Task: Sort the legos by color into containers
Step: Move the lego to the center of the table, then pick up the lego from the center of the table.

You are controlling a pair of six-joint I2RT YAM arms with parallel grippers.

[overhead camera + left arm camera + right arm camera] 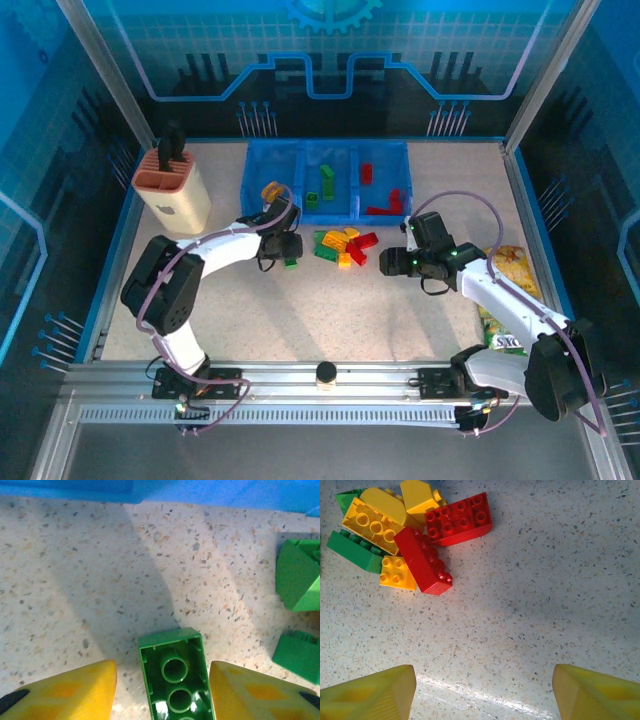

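A green lego (175,675) lies upside down on the table between my left gripper's (162,669) yellow fingers. There is bare table between it and the left finger, and the right finger is close beside it. From above, that gripper (283,247) stands just below the containers (327,215), with the green lego (291,263) under it. A pile of red, yellow and green legos (345,247) lies at mid-table. My right gripper (484,675) is open over bare table, below and right of the pile's red lego (424,560). The bins hold yellow, green and red legos.
Two more green legos (298,575) lie to the right of the left gripper. A beige holder (175,190) stands at the back left. Snack packets (508,290) lie along the right edge. A small black knob (325,373) sits on the near rail.
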